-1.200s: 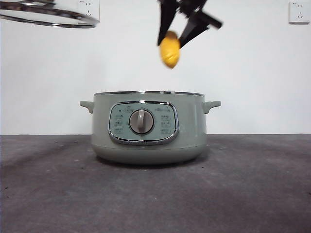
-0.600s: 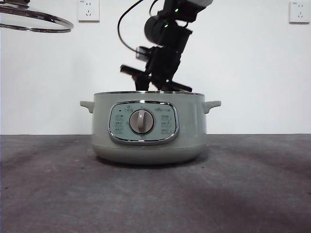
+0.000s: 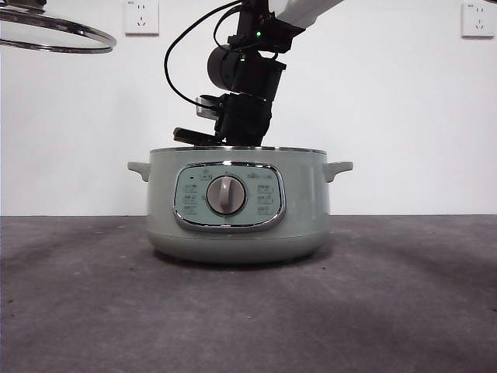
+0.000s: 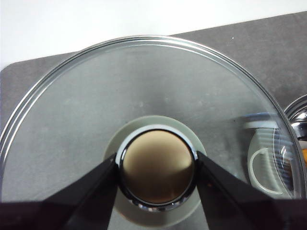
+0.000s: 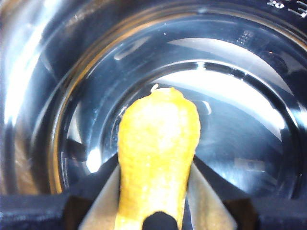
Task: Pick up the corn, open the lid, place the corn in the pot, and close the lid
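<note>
The sage-green pot (image 3: pixel 238 203) stands open at the table's middle. My right arm reaches down into it from above; its gripper is hidden below the chrome rim in the front view. In the right wrist view my right gripper (image 5: pixel 154 179) is shut on the yellow corn (image 5: pixel 157 151), inside the pot's shiny steel bowl (image 5: pixel 240 129). My left gripper (image 4: pixel 157 168) is shut on the knob (image 4: pixel 157 173) of the glass lid (image 4: pixel 144 96), holding it high at the far left, where its rim shows in the front view (image 3: pixel 56 36).
The dark grey table (image 3: pixel 248 311) runs in front of and beside the pot. A white wall with two sockets (image 3: pixel 140 15) stands behind. The pot's edge shows past the lid in the left wrist view (image 4: pixel 298 120).
My right gripper came down from above the pot with the corn and now sits inside it, the corn out of the front view. The lid shifted slightly left.
</note>
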{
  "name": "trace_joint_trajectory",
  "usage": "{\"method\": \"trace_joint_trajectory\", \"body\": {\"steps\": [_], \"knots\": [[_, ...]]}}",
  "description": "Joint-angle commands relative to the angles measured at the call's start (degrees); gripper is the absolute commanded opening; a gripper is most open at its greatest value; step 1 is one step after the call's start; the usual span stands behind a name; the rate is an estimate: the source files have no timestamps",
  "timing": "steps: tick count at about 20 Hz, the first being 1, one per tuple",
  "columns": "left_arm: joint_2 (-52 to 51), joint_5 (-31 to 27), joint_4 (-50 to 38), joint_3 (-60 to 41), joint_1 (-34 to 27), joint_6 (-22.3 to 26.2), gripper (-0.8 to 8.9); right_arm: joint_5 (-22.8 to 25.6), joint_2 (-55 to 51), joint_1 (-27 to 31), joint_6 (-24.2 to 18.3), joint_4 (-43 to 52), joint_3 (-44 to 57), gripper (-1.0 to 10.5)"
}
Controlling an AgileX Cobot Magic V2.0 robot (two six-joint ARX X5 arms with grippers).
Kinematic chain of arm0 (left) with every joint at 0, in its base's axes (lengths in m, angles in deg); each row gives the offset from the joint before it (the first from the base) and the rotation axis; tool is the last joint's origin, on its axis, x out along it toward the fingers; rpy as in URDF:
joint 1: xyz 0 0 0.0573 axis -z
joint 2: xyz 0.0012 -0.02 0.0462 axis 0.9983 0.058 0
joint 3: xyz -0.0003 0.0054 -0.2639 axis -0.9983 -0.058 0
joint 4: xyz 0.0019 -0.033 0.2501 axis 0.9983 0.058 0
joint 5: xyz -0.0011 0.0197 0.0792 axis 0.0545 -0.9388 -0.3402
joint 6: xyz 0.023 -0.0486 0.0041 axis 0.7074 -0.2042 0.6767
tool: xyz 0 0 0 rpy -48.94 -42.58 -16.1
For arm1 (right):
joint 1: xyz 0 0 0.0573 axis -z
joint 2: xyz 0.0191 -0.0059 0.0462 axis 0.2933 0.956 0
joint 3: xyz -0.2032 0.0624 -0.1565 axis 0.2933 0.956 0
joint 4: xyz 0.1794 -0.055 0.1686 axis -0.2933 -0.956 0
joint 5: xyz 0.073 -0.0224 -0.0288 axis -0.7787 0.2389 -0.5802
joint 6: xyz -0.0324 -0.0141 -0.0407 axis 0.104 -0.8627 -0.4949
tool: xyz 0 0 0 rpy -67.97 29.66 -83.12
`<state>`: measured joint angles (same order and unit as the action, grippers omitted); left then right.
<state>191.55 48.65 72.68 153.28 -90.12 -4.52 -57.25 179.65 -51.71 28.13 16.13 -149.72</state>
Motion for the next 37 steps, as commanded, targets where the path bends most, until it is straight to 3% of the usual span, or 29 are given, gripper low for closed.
{"method": "trace_joint_trajectory", "body": {"steps": [1, 5, 7, 10, 11, 14, 17, 19, 29, 32, 37], "knots": [[-1.2, 0.3, -2.3, 0.5, -0.1, 0.7, -0.13, 2.4, 3.0, -0.2, -0.7, -1.7, 1.5, 5.6], [-1.2, 1.0, -2.8, 0.5, 0.0, 0.4, -0.13, 5.6, 0.7, -0.2, -0.6, -4.0, -2.7, 5.7], [-1.2, 4.3, -2.7, 0.5, 0.2, -0.2, -0.13, 6.4, 0.3, -0.3, -0.3, -8.7, -11.3, 5.7], [-1.2, 4.4, -2.7, 0.5, 1.5, -0.9, -0.13, 9.6, -1.1, -1.0, 0.4, -12.4, -25.6, 5.6], [-1.2, 4.4, -2.7, 0.5, 2.4, -0.9, -0.13, 9.7, -2.7, -1.3, 1.4, -12.5, -28.5, 5.1], [-1.2, 4.4, -2.3, 0.5, 5.2, -1.3, -0.13, 10.2, -9.9, -2.9, 0.9, -12.7, -28.8, -0.3], [-1.2, 4.3, -1.8, 0.5, 7.8, -2.0, -0.13, 16.3, -15.6, -4.8, -1.1, -12.7, -26.5, -0.1], [-0.9, 4.3, -1.9, 0.5, 10.0, -2.6, -0.13, 19.2, -20.9, -6.1, -2.8, -12.7, -20.9, -0.1], [3.2, 4.3, -2.3, 0.5, 20.0, -5.0, -0.13, 19.4, -49.3, -7.3, -2.5, -12.7, 23.3, -0.1], [6.4, 4.1, -3.7, 0.5, 24.4, -6.1, -0.13, 23.1, -59.2, -6.0, -2.3, -12.7, 38.8, -0.1], [11.9, -0.2, -8.3, 0.5, 31.1, -5.8, -0.13, 22.9, -71.8, -5.7, -2.3, -12.7, 54.3, -0.1]]}}
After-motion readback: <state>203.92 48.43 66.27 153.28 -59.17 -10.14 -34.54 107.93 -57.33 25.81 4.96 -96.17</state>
